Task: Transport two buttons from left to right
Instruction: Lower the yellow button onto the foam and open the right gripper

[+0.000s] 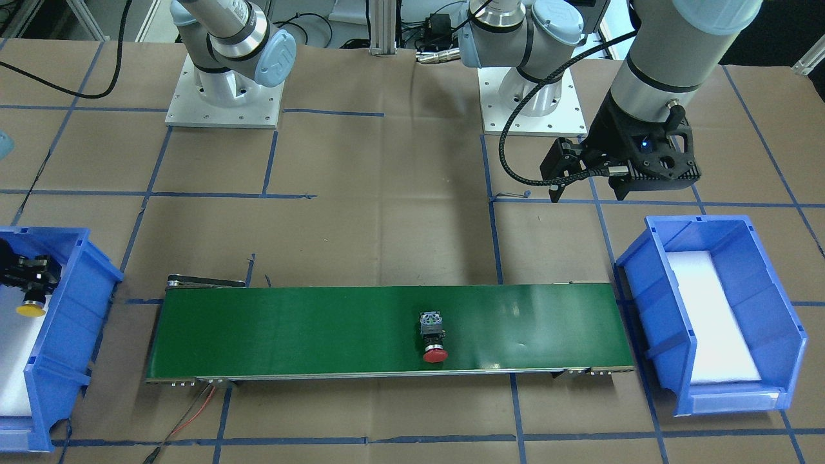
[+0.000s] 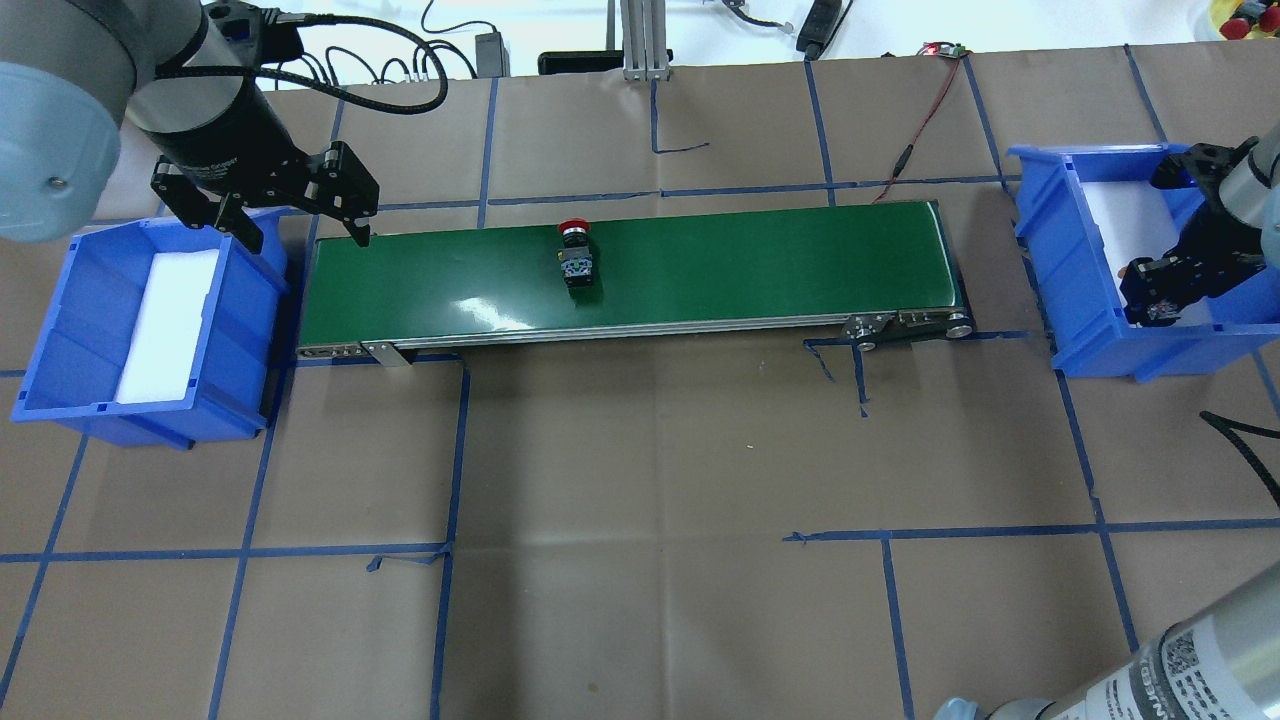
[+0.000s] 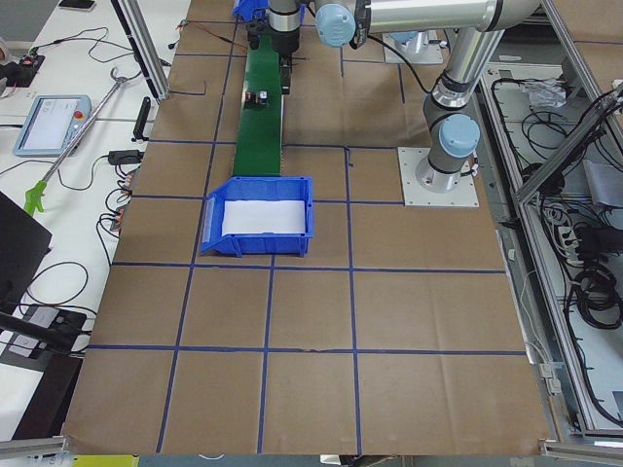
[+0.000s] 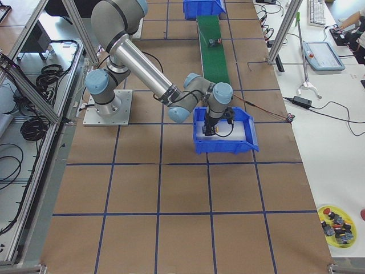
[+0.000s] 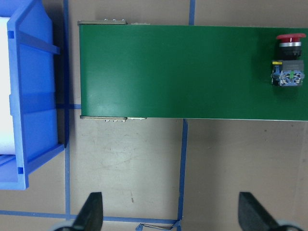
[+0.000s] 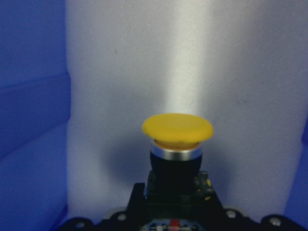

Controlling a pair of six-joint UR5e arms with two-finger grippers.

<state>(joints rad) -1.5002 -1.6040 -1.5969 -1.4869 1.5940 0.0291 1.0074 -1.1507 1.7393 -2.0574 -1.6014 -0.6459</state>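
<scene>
Green belt carries red button; left gripper wide, right gripper holds yellow button

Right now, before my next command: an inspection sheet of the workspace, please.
Surface: table papered brown, blue tape grid; green belt mid-table.
Job's things: red button lying mid-belt; yellow button gripped inside right bin; left bin holds only foam.
Clutter: yellow dish of parts at a table corner.
Hands: left hand open by the belt's left end; right hand shut on yellow button.
Cables: red-and-black wire beyond the belt; black cable at left wrist.
Surroundings: tablet on side bench.
</scene>
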